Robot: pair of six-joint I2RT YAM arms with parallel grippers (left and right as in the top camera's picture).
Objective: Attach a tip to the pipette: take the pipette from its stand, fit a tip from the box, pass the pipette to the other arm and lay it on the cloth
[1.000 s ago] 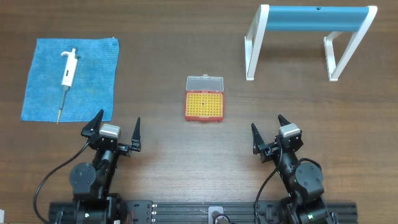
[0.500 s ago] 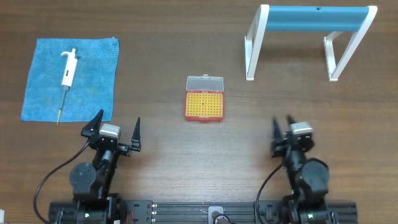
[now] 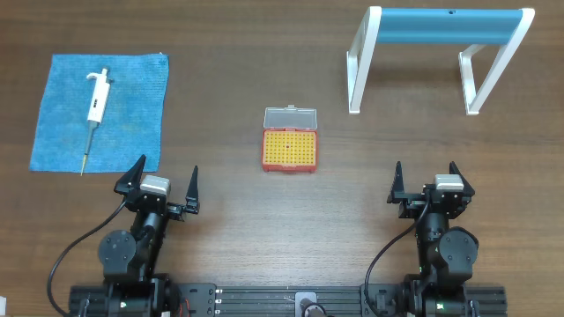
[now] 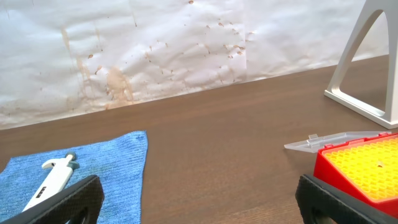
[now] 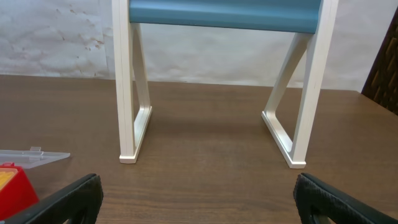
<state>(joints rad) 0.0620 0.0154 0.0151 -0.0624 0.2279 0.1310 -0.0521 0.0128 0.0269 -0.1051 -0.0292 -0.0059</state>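
Well apart from tip box (image 3: 289, 151), left gripper (image 3: 167, 165), right gripper (image 3: 425, 166), jaws spread; pipette (image 3: 96, 101) seemingly within cloth (image 3: 134, 106).

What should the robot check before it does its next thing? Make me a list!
1. The pipette lies on the blue cloth: ok.
2. A tip sits on the pipette's thin end: ok.
3. The left pincer is open, holding nothing: ok.
4. The right pincer is open, holding nothing: ok.
5. The tip box has its lid open: ok.
6. Which slot gave up its tip: cannot tell.
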